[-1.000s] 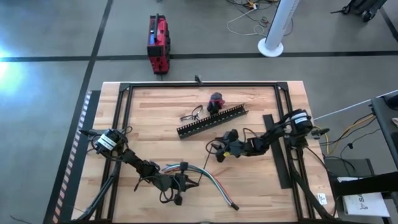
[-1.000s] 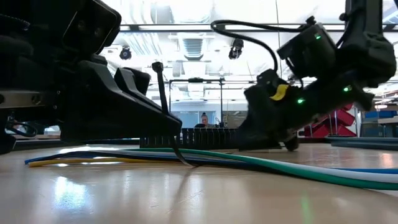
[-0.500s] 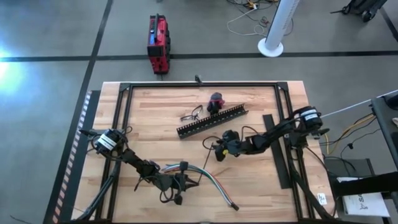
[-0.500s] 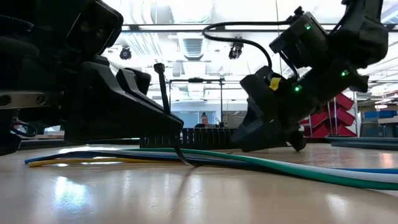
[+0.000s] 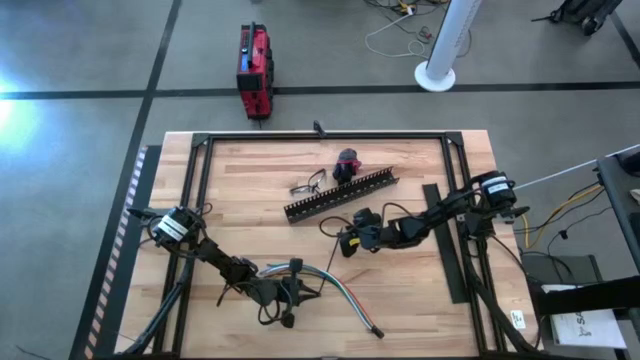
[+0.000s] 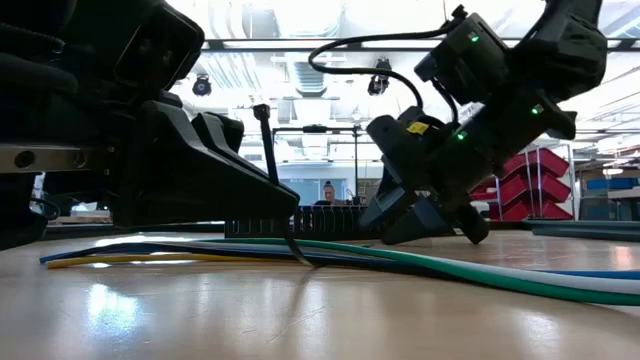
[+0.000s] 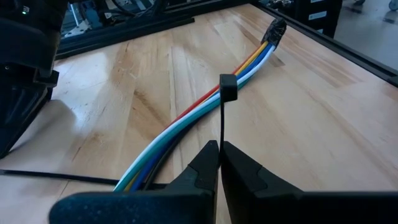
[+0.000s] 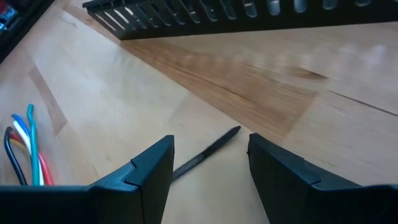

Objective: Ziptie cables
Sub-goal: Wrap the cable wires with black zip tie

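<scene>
The left end effector (image 7: 219,163), at the worktop's (image 5: 250,200) seven o'clock, pinched the ziptie (image 7: 223,118) upright over the cables (image 7: 186,127). At centre, the right end effector (image 8: 208,163) hovered open, empty, over a thin black strip (image 8: 208,151).

The right arm's dark two-finger gripper (image 5: 346,243) has shifted leftward over the pale wooden desk (image 5: 250,215), closer to the long black comb-slotted duct (image 5: 341,194). In the low view it has tipped more steeply, its parted fingers (image 6: 392,222) still near the desk.

Grey floor (image 5: 80,60), red toolbox (image 5: 254,70), white post (image 5: 445,45).
</scene>
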`<move>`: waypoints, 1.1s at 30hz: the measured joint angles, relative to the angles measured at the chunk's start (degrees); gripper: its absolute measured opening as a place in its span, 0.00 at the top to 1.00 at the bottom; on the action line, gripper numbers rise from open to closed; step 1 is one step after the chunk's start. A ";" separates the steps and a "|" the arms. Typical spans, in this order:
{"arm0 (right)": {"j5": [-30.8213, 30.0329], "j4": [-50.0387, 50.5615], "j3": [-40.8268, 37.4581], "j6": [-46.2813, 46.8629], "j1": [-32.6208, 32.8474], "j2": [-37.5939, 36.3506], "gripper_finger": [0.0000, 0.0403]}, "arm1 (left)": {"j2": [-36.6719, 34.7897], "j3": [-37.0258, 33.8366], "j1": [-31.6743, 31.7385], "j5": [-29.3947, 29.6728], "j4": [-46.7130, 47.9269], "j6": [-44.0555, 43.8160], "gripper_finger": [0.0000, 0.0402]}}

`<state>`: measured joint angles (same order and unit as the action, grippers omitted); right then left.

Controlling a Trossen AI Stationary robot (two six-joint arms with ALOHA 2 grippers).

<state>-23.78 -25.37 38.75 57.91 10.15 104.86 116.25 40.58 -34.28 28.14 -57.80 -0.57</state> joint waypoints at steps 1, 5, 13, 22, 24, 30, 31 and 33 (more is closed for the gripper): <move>0.06 0.60 0.42 0.74 -0.11 0.02 0.53 | 0.00 0.00 0.00 0.00 0.00 -0.01 1.00; 0.32 3.34 1.75 4.13 -0.93 0.02 0.53 | 0.00 0.00 0.00 0.00 0.07 -0.01 1.00; 0.26 3.26 1.94 6.21 -1.27 -0.04 0.54 | 0.00 0.00 0.00 0.00 0.11 -0.01 1.00; -0.18 2.25 2.31 6.28 -2.09 0.01 0.58 | 0.00 0.00 0.00 0.00 0.09 -0.01 1.00; -0.27 2.14 2.35 6.57 -2.19 0.08 0.59 | 0.00 0.00 0.02 0.00 0.07 -0.01 1.00; -0.42 3.08 2.47 6.75 -2.19 0.09 0.61 | 0.00 0.00 0.02 0.00 0.07 0.01 1.00; -0.44 3.35 2.49 6.86 -2.19 0.09 0.61 | 0.00 0.00 0.02 0.00 0.07 0.00 1.00; -0.65 3.67 2.51 7.71 -2.23 0.07 0.62 | 0.00 0.00 0.02 0.00 0.06 0.01 1.00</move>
<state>-24.43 -21.69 41.26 65.62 7.92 104.92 116.25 40.58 -34.27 28.14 -57.74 -0.56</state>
